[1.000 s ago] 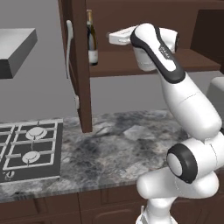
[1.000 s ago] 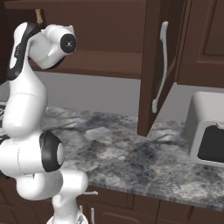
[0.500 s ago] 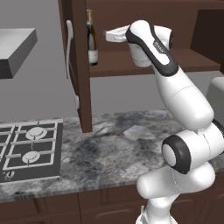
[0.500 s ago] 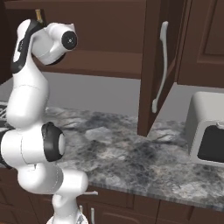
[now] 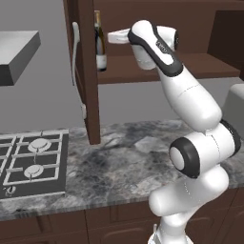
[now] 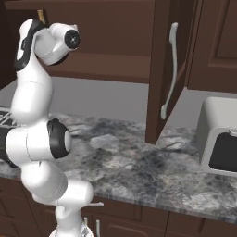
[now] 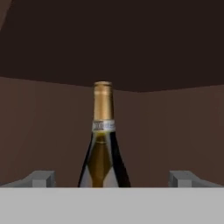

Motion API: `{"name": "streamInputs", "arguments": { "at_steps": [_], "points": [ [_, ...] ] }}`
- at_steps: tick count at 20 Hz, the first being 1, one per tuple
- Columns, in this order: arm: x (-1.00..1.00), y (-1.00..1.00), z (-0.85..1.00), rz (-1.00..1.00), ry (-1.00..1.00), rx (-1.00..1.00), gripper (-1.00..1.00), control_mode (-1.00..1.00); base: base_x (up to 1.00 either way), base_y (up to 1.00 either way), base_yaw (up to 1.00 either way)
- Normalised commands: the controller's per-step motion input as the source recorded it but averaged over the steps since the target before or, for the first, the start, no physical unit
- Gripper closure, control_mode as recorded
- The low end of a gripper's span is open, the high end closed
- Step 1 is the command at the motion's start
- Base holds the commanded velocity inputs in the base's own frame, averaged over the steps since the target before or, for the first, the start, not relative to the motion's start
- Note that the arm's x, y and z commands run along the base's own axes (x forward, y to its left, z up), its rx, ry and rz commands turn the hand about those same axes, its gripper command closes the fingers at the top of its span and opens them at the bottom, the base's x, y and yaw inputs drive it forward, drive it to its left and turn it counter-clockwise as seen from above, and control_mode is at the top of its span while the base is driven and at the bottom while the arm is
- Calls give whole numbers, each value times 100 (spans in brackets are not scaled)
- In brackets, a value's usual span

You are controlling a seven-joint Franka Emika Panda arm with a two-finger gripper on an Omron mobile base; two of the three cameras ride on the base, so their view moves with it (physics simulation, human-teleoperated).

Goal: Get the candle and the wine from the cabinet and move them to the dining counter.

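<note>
The wine (image 5: 99, 42), a dark bottle with a gold foil neck and a pale label, stands upright on the shelf of the open cabinet (image 5: 157, 71). My gripper (image 5: 111, 37) reaches in level with the bottle's upper part, just to its right. In the hand view the wine (image 7: 103, 144) stands straight ahead, centred between my gripper (image 7: 112, 179) and its two fingertips (image 7: 42, 178), which are wide apart and open, touching nothing. Its gold neck (image 6: 41, 16) peeks past my arm. The candle and the dining counter are out of view.
The cabinet's left door (image 5: 86, 71) hangs open over the marbled counter (image 5: 128, 157), and the right door (image 6: 159, 69) with its silver handle does too. A gas stove (image 5: 31, 162) and range hood (image 5: 16, 52) are at the left. A pale toaster oven (image 6: 222, 134) sits at the right.
My hand has moved a little further into the cabinet, leftward toward the wine, and the arm has leaned with it. The jaws stay wide open.
</note>
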Motion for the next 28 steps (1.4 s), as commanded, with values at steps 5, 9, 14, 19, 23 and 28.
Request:
{"name": "streamInputs", "arguments": {
  "at_steps": [5,9,14,19,23,28],
  "points": [
    [22,22,3,0,9,0,-100,-100,0,0,0],
    [16,24,6,0,6,0,-100,-100,0,0,0],
    [2,26,6,2,1,0,-100,-100,0,0,0],
    [3,21,3,3,1,0,-100,-100,0,0,0],
    [3,3,0,1,2,0,-100,-100,0,0,0],
    [5,0,0,0,0,0,-100,-100,0,0,0]
  ]
}}
